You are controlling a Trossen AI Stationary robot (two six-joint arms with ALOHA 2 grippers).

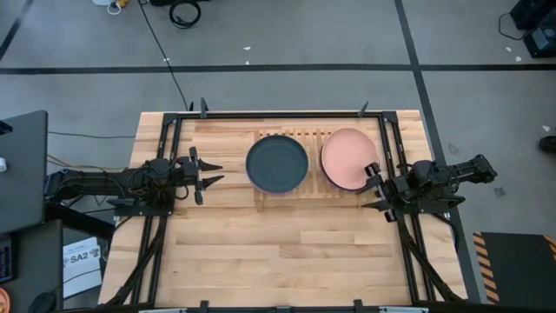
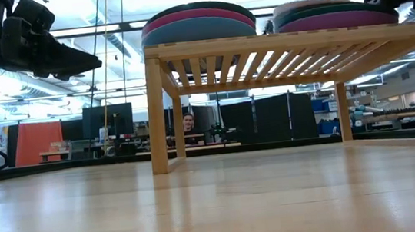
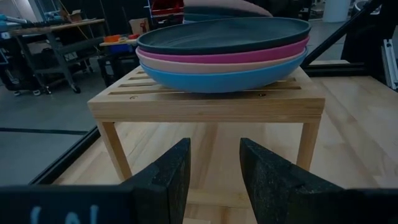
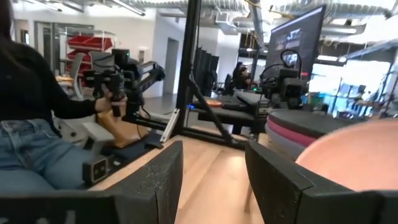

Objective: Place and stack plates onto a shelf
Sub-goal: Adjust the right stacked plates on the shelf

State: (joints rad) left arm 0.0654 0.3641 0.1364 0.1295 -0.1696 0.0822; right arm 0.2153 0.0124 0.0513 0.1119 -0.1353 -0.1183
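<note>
Both jaws stand spread and empty: left gripper (image 1: 211, 175) at 9 o'clock of the shelf (image 1: 291, 196), right gripper (image 1: 375, 185) at 3 o'clock. Plates (image 1: 277, 163) lie there in two stacks, dark and pink (image 1: 347, 158) on top. No plate shows on the table (image 1: 287, 252), so stacking seems finished.

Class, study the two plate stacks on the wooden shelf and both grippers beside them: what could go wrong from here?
1. The right gripper sits open right at the rim of the salmon plate, so a small swing could knock that stack.
2. The dark-topped stack overhangs the shelf edge, so a bump might tip it.
3. The left gripper, open, points at that stack; driving forward could shove it.
</note>
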